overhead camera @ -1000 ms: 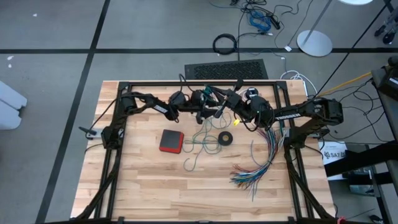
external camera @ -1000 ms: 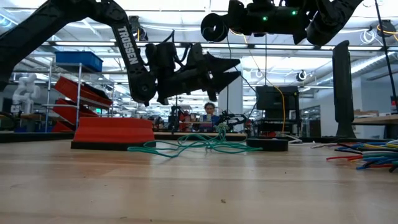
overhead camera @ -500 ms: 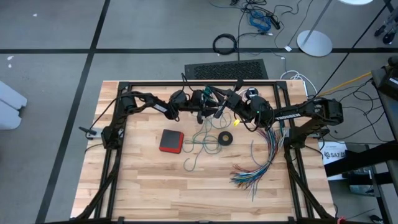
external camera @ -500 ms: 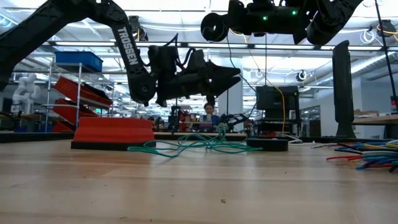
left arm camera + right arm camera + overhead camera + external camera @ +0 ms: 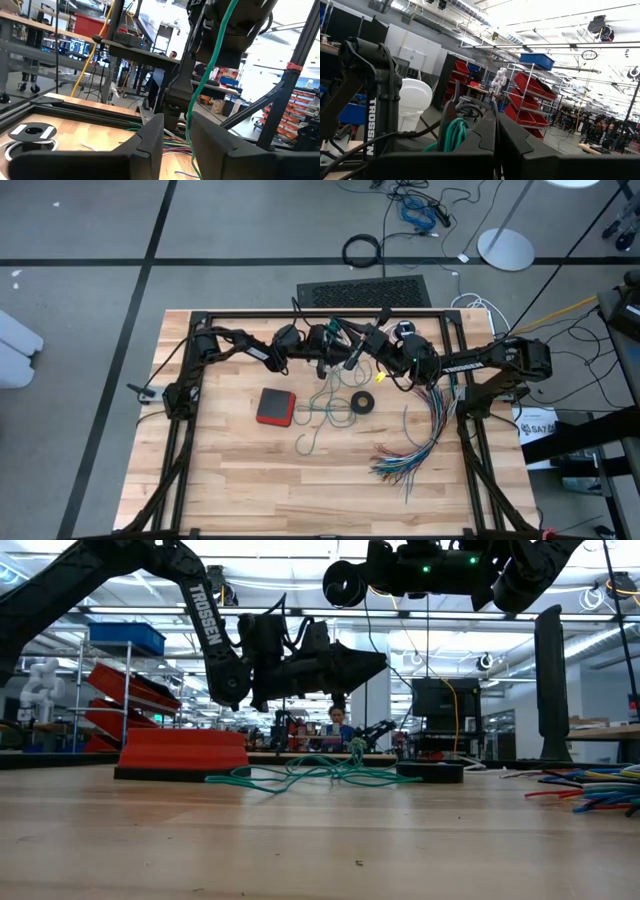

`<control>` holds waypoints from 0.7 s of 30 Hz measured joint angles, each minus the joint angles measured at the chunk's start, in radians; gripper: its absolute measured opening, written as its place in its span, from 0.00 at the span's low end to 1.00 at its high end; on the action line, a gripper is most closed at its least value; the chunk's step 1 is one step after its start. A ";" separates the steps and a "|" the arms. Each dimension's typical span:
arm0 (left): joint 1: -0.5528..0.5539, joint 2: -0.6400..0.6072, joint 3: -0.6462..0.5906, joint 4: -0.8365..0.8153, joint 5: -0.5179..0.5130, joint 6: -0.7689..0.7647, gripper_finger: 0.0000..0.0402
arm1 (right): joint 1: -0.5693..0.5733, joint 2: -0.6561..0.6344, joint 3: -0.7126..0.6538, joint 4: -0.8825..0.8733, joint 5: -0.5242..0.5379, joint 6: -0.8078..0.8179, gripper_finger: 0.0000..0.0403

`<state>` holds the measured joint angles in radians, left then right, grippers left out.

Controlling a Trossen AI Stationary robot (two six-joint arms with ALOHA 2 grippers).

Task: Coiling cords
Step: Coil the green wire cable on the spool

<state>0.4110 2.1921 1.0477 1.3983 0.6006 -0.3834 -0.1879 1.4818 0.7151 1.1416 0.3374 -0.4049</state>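
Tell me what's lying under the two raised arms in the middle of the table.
Loose loops of the teal-green cord lie there beside a black ring. The arms hide the table directly beneath them.

One camera looks straight down on the pale wooden surface (image 5: 300, 490); another sits level at its top, facing the room. Both share the flat red box (image 5: 275, 406) (image 5: 183, 752). Wrist cameras sit close behind each arm's tool

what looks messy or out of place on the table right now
The teal-green cord lies in a loose tangle at mid-table, not coiled, with one strand rising toward the raised grippers. The fanned multicoloured wires sprawl on the right side. Nothing looks damaged.
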 joint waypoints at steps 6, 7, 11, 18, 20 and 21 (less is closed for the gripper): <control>0.005 0.000 0.000 0.000 0.000 0.004 0.08 | 0.000 0.000 0.000 -0.001 0.000 0.000 0.00; 0.007 0.000 0.000 0.000 0.000 0.004 0.04 | 0.000 0.000 0.000 -0.001 0.000 0.000 0.00; 0.022 0.000 0.000 -0.002 -0.001 -0.004 0.01 | 0.000 0.000 0.000 -0.014 0.000 0.001 0.00; 0.119 0.000 -0.001 -0.045 -0.005 -0.141 0.01 | 0.005 0.000 0.000 -0.057 0.004 0.007 0.00; 0.149 0.000 -0.001 -0.039 0.018 -0.190 0.00 | 0.010 0.000 0.000 -0.067 0.018 0.000 0.00; 0.161 0.000 -0.001 -0.028 0.036 -0.217 0.00 | 0.013 0.000 0.000 -0.075 0.026 -0.004 0.00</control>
<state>0.5720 2.1921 1.0470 1.3700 0.6370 -0.6005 -0.1750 1.4815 0.7151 1.0665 0.3639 -0.4085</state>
